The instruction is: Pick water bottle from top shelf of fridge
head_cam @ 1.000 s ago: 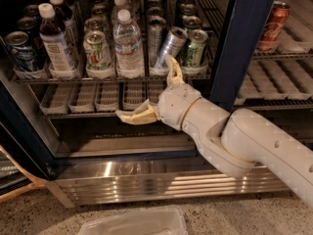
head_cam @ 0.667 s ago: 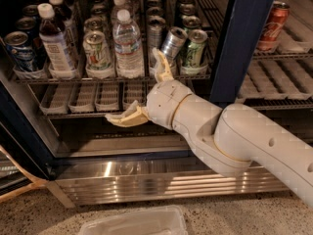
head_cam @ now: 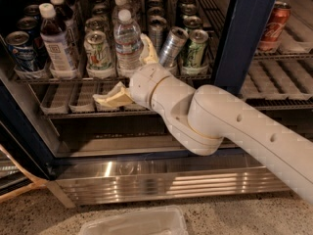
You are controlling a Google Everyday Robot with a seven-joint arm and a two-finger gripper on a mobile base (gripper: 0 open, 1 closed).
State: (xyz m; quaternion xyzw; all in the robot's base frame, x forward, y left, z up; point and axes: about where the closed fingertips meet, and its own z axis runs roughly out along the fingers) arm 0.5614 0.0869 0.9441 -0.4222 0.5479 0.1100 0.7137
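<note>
The water bottle (head_cam: 127, 39), clear with a white cap, stands upright at the front of the top shelf (head_cam: 44, 78) of the fridge (head_cam: 240, 38). My gripper (head_cam: 128, 74) is open right in front of the bottle's lower part. One cream finger (head_cam: 148, 49) points up along the bottle's right side. The other finger (head_cam: 110, 97) points left below the shelf's front edge. Neither finger closes on the bottle.
On the same shelf stand a dark-liquid bottle (head_cam: 55, 42), a blue can (head_cam: 21, 52), a green-white can (head_cam: 98, 51), a tilted silver can (head_cam: 171, 45) and a green can (head_cam: 195, 48). A red can (head_cam: 274, 26) is beyond the post. A lower rack (head_cam: 68, 100), steel base panel (head_cam: 166, 180) and floor bin (head_cam: 137, 222) lie below.
My arm has moved left along the shelf front, bringing the open gripper from in front of the silver can to in front of the water bottle.
</note>
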